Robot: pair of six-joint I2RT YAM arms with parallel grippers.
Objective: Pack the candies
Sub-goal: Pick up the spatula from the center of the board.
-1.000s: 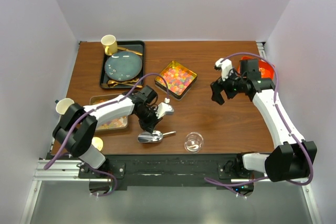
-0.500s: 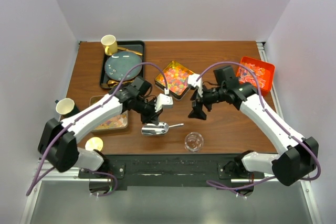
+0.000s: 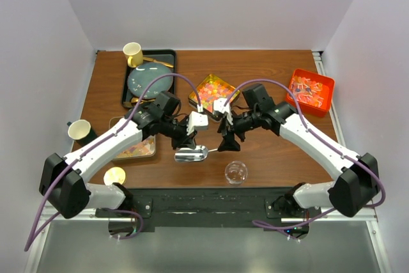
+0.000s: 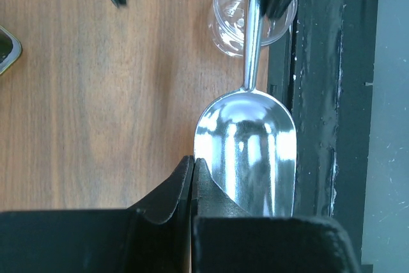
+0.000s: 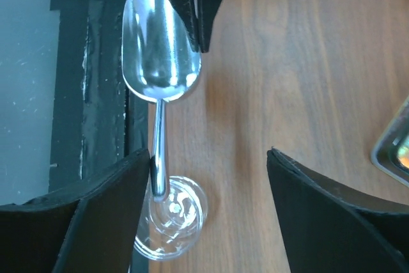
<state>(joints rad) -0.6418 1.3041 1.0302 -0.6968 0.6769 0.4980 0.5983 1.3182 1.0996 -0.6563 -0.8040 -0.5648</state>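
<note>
The left gripper (image 4: 193,165) is hiding the rear of the shiny metal scoop (image 4: 252,151); the top edge is cropping the clear round jar (image 4: 233,30).

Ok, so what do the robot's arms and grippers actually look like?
Both the left arm and right arm have white tubular links joined by black joint housings. A purple cable loops along each. The left gripper and right gripper have black, wedge-shaped fingers, with a white block by each wrist.

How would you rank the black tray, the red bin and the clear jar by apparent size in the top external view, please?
Largest: black tray.
Next: red bin.
Smallest: clear jar.
No two look alike in size.
</note>
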